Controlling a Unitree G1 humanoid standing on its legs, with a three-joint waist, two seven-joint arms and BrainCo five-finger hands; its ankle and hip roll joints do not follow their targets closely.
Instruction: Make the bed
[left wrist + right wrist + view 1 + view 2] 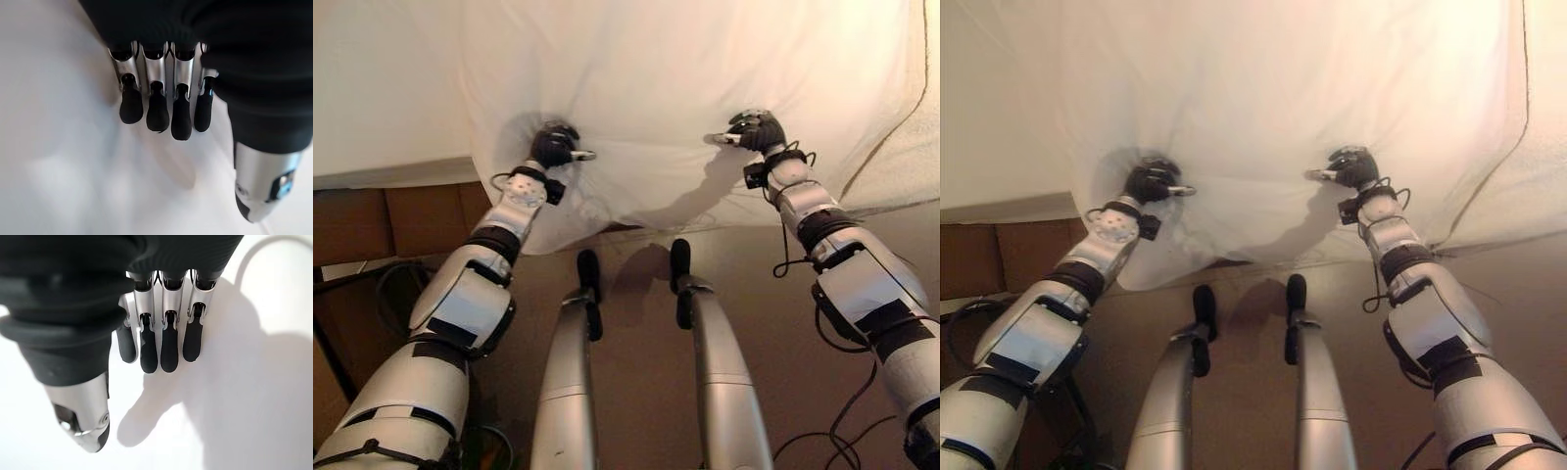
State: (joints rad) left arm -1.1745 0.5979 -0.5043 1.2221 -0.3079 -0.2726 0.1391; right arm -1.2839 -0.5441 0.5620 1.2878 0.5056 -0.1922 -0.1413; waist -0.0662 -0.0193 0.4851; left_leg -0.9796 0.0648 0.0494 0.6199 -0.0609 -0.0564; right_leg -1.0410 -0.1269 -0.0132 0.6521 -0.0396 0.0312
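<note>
both hands move just above the white sheet (685,88) near the bed's near edge, where the cloth hangs over the side. the left hand (552,147) sits toward the left part of that edge with the sheet puckered around it. the right hand (759,130) lies well apart to the right over flatter cloth. in the wrist views the fingers (156,105) of each hand bend down with their tips above the sheet and the thumb apart, and no fold is caught between them. this looks like the smoothing or pulling stage. the next move likely calls for dragging the cloth taut toward the edge. a brown bed base (411,220) shows below the left corner. the bunched wrinkles by the left hand could resist.
</note>
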